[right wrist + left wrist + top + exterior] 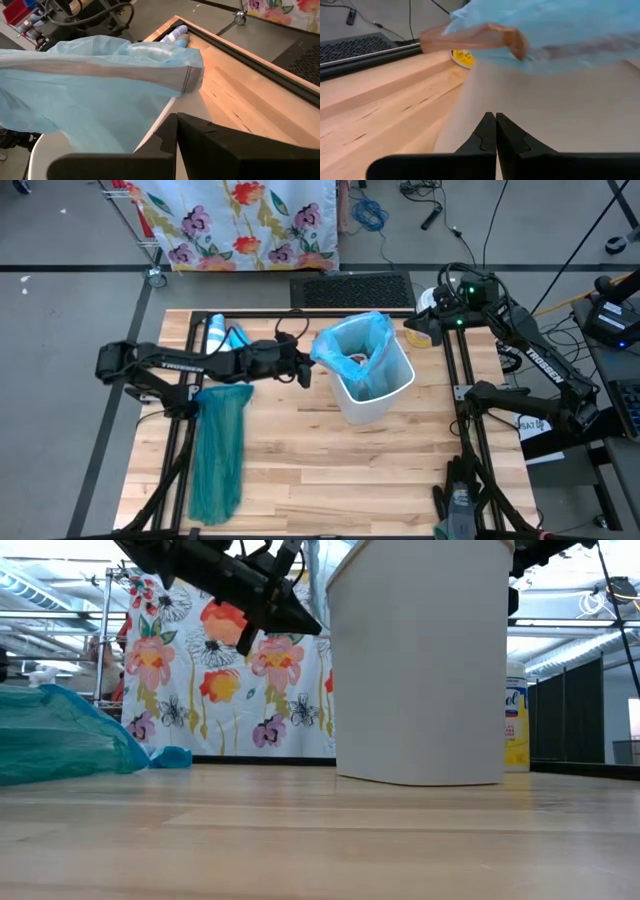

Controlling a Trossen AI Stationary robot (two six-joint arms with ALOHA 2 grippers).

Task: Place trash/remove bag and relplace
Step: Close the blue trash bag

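Left gripper had its fingers pressed together on nothing, just left of the bin; right gripper likewise, near the far rim. The bag lined the bin, trash inside. We judged closed fingers might shove the bin instead of catching thin plastic.

Robotics lab: framed workbench, floor cables.

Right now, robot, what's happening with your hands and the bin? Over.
Left gripper shut, empty, beside the white bin. Right gripper shut, near bin. Pale blue bag lines bin. Nothing blocking.
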